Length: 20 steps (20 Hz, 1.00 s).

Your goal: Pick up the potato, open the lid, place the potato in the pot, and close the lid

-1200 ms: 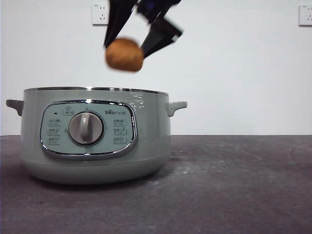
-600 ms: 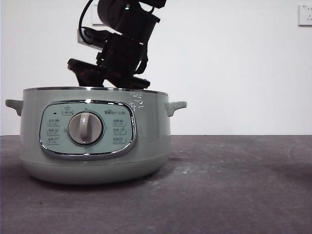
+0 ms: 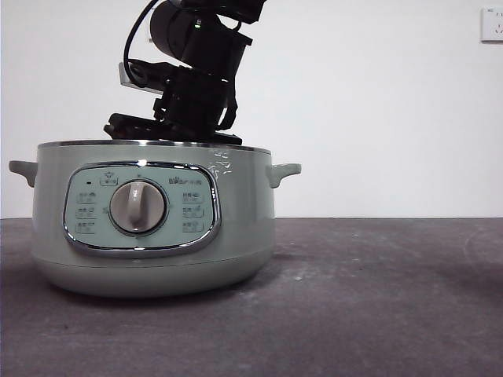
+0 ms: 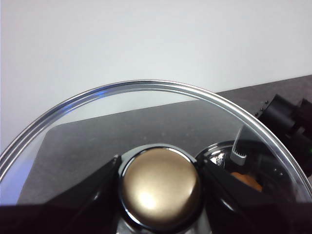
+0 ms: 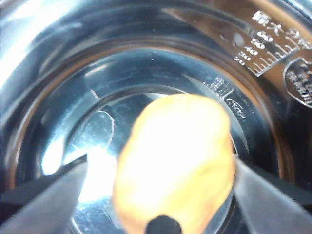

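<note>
- On the left side of the front view the pot (image 3: 153, 220) stands on the dark table (image 3: 377, 298), with its control panel and grey dial (image 3: 138, 206) facing the camera. No lid is on it, so the mouth is free for loading.
- A dark arm comes down from above and its end goes below the chrome rim of the pot. Judging by the right wrist view, this is the right gripper (image 5: 158, 175), which looks straight into the shiny steel bowl.
- The potato (image 5: 175, 163) is inside the pot, between the two jaws of the right gripper. There is a narrow gap between each jaw and the potato, so the jaws look apart and not pressing. I think the potato is already let go, or nearly so. I cannot tell if it lies on the bottom, because the picture is bright and blurred.
- The left gripper (image 4: 160, 187) is clamped on the knob (image 4: 161, 187) of the glass lid (image 4: 146, 87), one jaw at each side. It holds the lid away from the pot so that the opening stays clear.
- What is left, as I judge it, is to lift the right gripper out and put the lid on the pot.
</note>
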Available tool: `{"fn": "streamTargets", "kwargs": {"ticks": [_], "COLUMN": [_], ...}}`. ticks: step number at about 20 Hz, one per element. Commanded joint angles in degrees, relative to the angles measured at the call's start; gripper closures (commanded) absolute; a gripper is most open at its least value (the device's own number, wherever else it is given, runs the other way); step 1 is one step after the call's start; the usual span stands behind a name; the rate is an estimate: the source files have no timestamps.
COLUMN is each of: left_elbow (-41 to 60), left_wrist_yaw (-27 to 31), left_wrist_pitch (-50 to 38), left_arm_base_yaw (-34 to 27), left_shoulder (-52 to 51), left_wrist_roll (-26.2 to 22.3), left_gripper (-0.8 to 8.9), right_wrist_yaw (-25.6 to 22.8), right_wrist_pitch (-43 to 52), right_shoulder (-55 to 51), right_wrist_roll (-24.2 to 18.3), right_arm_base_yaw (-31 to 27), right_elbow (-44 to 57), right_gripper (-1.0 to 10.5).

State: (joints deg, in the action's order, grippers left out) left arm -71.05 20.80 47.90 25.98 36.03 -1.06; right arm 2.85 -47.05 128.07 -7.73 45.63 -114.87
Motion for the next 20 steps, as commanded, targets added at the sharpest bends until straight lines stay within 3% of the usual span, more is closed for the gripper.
{"fn": "streamTargets", "kwargs": {"ticks": [1,5,9,16,20], "left_elbow": [-0.7,-0.7,-0.7,-0.7,-0.7], "left_wrist_yaw": [0.2,0.1,-0.6,-14.7,-18.9], "left_wrist_pitch": [-2.6,-2.9,-4.7,-12.7,-16.2], "left_arm_base_yaw": [0.0,0.0,0.0,0.0,0.0], "left_shoulder": [-0.6,0.4,5.6,20.9,29.8], "left_wrist_roll": [-0.5,-0.5,-0.5,-0.4,-0.2], "left_gripper": [8.21,8.21,8.21,8.21,8.21], "right_wrist_yaw": [0.0,-0.5,-6.8,-7.9,-8.0], "right_wrist_pitch": [0.0,-2.5,-8.3,-14.8,-16.2], "right_shoulder": [0.3,-6.6,-18.4,-35.9,-42.6], "right_wrist_roll": [1.8,3.2,3.2,4.1,4.9], "right_arm_base_yaw": [0.3,0.2,-0.9,-3.9,-4.4], "right_elbow": [-0.1,-0.1,-0.1,-0.1,-0.1], "right_gripper": [4.4,4.4,4.5,4.5,4.5]}}
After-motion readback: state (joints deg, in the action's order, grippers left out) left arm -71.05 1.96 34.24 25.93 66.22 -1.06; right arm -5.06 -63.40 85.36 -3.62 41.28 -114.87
